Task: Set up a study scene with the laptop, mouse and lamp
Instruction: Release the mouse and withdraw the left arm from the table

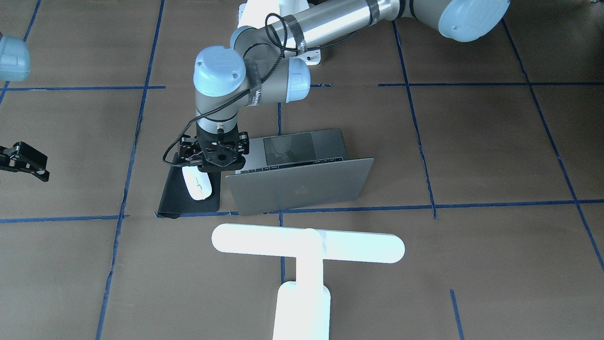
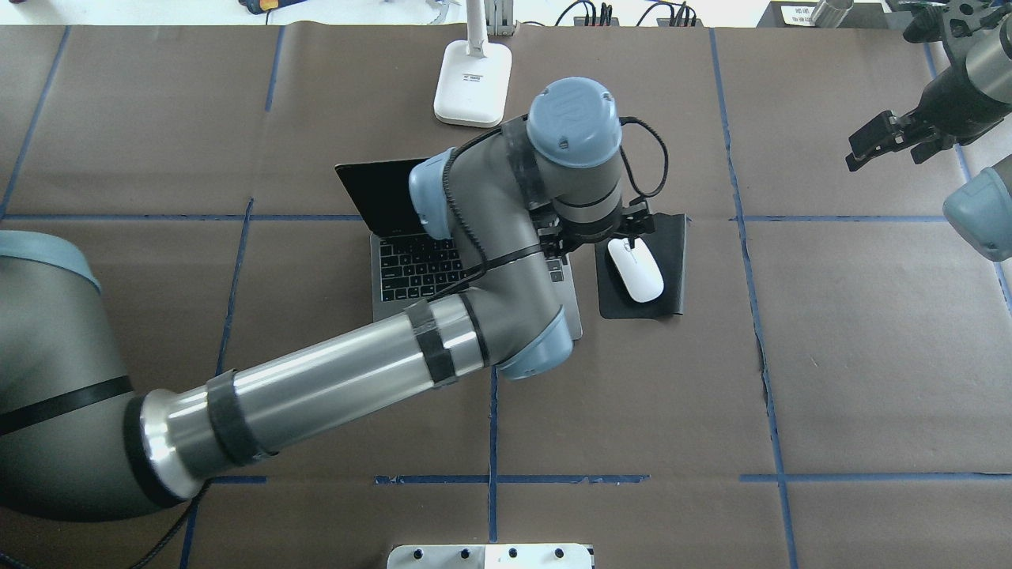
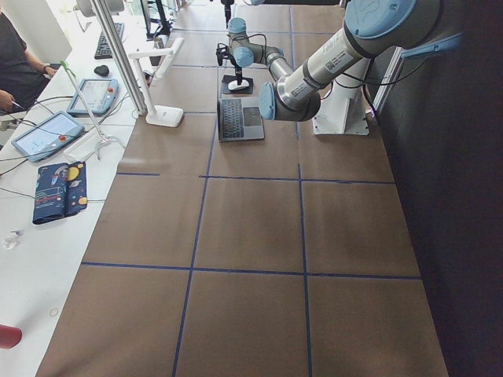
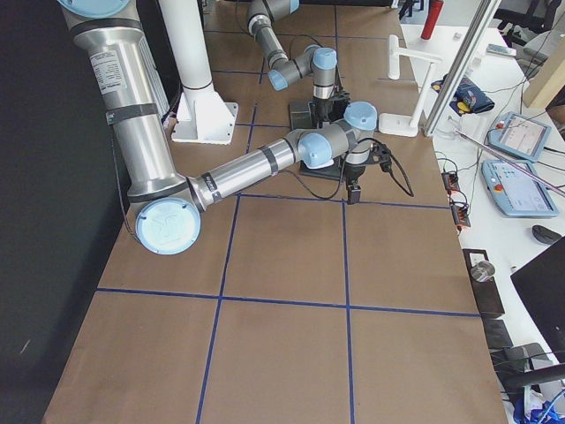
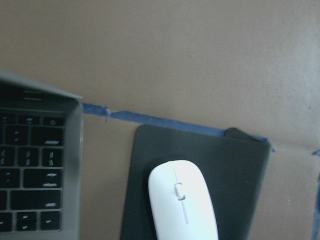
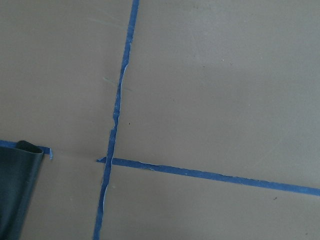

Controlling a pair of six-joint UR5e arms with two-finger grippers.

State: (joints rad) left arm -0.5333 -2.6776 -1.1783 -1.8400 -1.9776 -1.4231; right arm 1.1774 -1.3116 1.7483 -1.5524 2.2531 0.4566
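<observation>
The laptop (image 2: 411,265) stands open at mid-table, its grey lid (image 1: 302,186) toward the front-facing camera. The white mouse (image 2: 635,269) lies on a black mat (image 2: 672,269) just to the laptop's right; both show in the left wrist view, the mouse (image 5: 182,200) on the mat (image 5: 240,170). My left gripper (image 1: 214,158) hangs by the mouse's far end, toward the laptop. It is open. The white T-shaped lamp (image 1: 306,243) stands beyond the laptop. My right gripper (image 2: 877,142) is open and empty, far right.
The lamp's base (image 2: 473,83) sits near the table's far edge. The mat's far corner (image 6: 22,150) is curled up. Blue tape lines (image 6: 115,125) grid the brown table. A white pedestal with bolt holes (image 2: 490,555) stands at the near edge. Tablets and cables (image 3: 55,129) lie on a side bench.
</observation>
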